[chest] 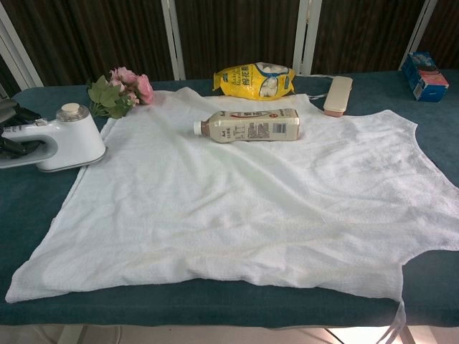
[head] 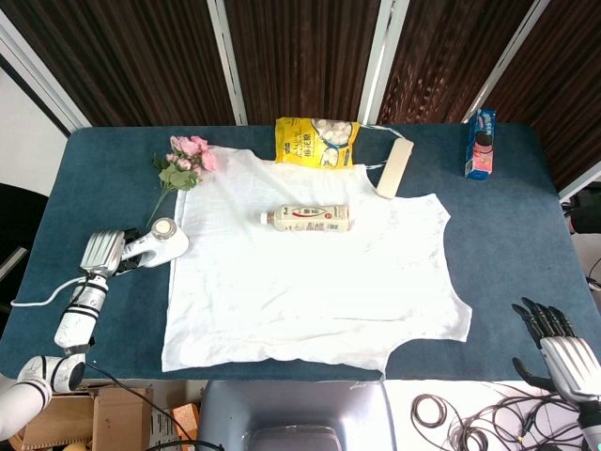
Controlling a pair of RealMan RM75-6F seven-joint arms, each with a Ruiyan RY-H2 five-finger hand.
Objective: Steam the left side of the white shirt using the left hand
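The white shirt [head: 310, 277] [chest: 244, 193] lies spread flat on the blue table [head: 507, 235]. A white handheld steamer [head: 161, 242] [chest: 63, 138] stands just off the shirt's left edge, on the blue cloth. My left hand [head: 101, 252] [chest: 13, 123] grips the steamer's handle from the left; in the chest view only part of the hand shows at the frame's edge. My right hand [head: 562, 349] hangs over the table's near right corner, fingers spread, holding nothing.
A drink bottle [head: 306, 218] [chest: 249, 125] lies on the shirt's upper middle. Behind the shirt are pink flowers [head: 186, 162], a yellow snack bag [head: 317, 141] and a cream case [head: 395, 167]. A blue box [head: 481, 143] stands far right. The steamer's white cord [head: 42, 303] trails left.
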